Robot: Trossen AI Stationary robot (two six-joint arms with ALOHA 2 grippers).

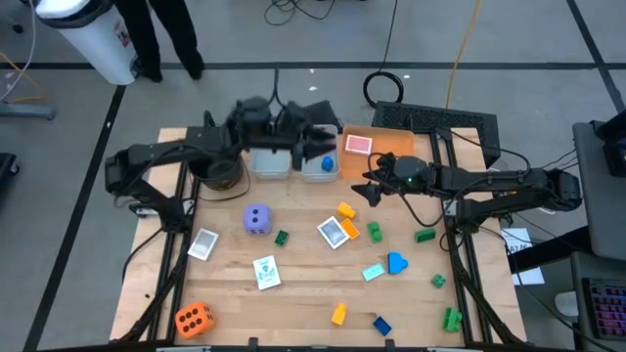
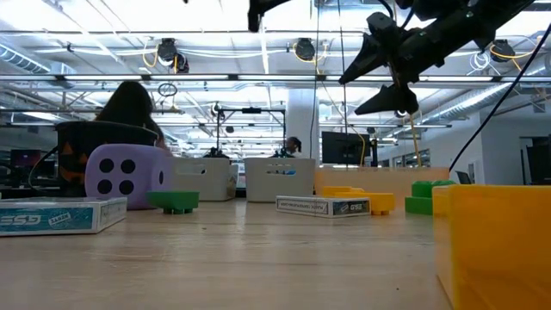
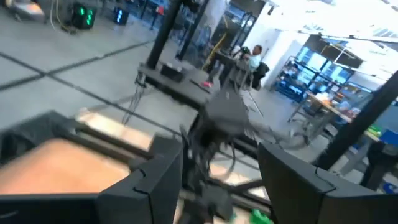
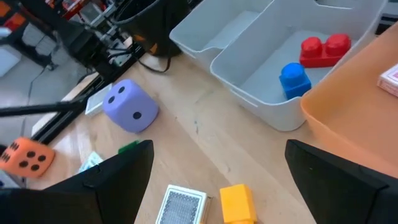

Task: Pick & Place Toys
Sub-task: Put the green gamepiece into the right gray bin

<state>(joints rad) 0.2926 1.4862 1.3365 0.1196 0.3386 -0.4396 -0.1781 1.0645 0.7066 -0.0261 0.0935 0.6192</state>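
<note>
Toys lie scattered on the wooden table: a purple die [image 1: 256, 218], an orange die [image 1: 193, 318], picture cards [image 1: 266, 272] [image 1: 335, 232] [image 1: 202, 244], and small yellow [image 1: 345, 209], green [image 1: 424, 235] and blue [image 1: 395, 262] bricks. A red brick [image 4: 324, 50] and a blue brick [image 4: 293, 78] lie in the right-hand grey bin [image 1: 318, 164]. My left gripper [image 1: 318, 125] is raised over the bins, pointing level, open and holding nothing [image 3: 221, 186]. My right gripper [image 1: 372, 188] hangs open above the table near the yellow brick [image 4: 237, 202], with nothing between its fingers [image 4: 219, 149].
A second grey bin [image 1: 269, 161] stands left of the first. A flat orange tray [image 1: 386, 142] at the far right holds a red card [image 1: 359, 145]. A dark bucket [image 1: 220, 174] stands left of the bins. People are in the room beyond the table.
</note>
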